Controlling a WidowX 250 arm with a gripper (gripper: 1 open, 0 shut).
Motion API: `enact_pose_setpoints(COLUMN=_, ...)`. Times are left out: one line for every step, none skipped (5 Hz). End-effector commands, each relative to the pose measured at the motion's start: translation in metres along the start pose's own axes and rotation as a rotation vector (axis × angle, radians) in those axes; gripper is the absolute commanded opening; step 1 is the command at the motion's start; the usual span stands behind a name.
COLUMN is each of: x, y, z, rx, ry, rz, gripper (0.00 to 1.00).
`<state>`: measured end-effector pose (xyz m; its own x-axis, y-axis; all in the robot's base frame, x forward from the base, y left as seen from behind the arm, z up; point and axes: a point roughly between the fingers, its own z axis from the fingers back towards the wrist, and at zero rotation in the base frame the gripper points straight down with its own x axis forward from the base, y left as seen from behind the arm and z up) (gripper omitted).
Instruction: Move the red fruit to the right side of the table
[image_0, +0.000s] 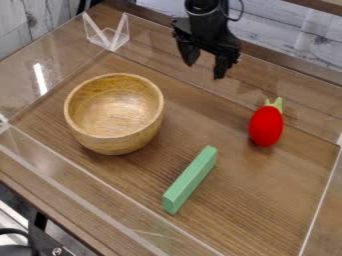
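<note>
The red fruit (267, 124), a strawberry-like toy with a green top, lies on the brown wood-grain table (201, 115) towards its right side. My gripper (206, 58) hangs near the table's far edge, up and to the left of the fruit and well apart from it. Its dark fingers (222, 62) point down and stand open with nothing between them.
A wooden bowl (116, 111) sits left of centre. A green rectangular block (191, 179) lies diagonally near the front. Low clear acrylic walls (104, 32) edge the tabletop on all sides.
</note>
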<state>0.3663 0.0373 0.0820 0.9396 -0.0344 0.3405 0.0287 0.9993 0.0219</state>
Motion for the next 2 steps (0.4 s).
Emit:
enact_pose_setpoints(x=0.012, y=0.004, z=0.014, rx=-0.009, ry=-0.054, rz=-0.026, gripper=1.0)
enact_pose_setpoints(x=0.01, y=0.006, z=0.028, rx=-0.032, ry=-0.061, rz=-0.07, gripper=1.0)
